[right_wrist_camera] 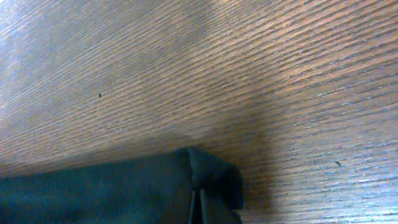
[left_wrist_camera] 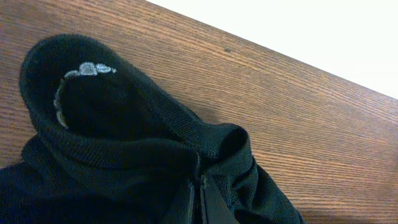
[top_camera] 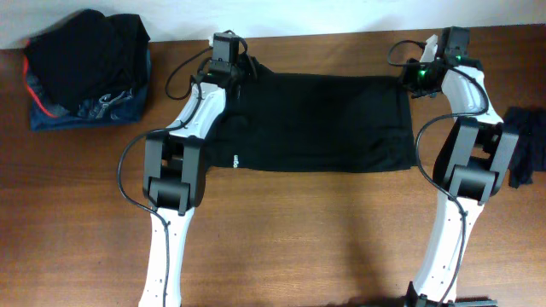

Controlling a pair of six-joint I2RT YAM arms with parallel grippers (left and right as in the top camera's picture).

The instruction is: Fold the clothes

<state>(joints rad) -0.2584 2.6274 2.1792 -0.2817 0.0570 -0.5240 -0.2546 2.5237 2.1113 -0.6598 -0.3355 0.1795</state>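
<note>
1. Position: the black T-shirt (top_camera: 324, 124) lay flat on the table (top_camera: 324, 247), in the far half, between the two arms.
2. Orientation: its long axis ran left to right, roughly parallel to the far table edge. The ribbed opening with pale lettering inside (probably the neckline) sat at the left arm's end, so the hem end most likely faced the right arm.
3. Left fingers (left_wrist_camera: 214, 208): closed tight, pinching fabric just below that ribbed opening at the far left corner.
4. Right fingers (right_wrist_camera: 211, 218): closed tight on the far right corner of the cloth.
5. Done, as judged: the garment formed a wide band with no sleeves showing, which suggests they were already tucked in.
6. Remaining, as judged: the band was not yet a compact rectangle, so at least one fold was outstanding.
7. Other items: a pile of folded clothes (top_camera: 85, 72) sat at the far left and a dark garment (top_camera: 525, 145) at the right edge, both well apart from the T-shirt.
</note>
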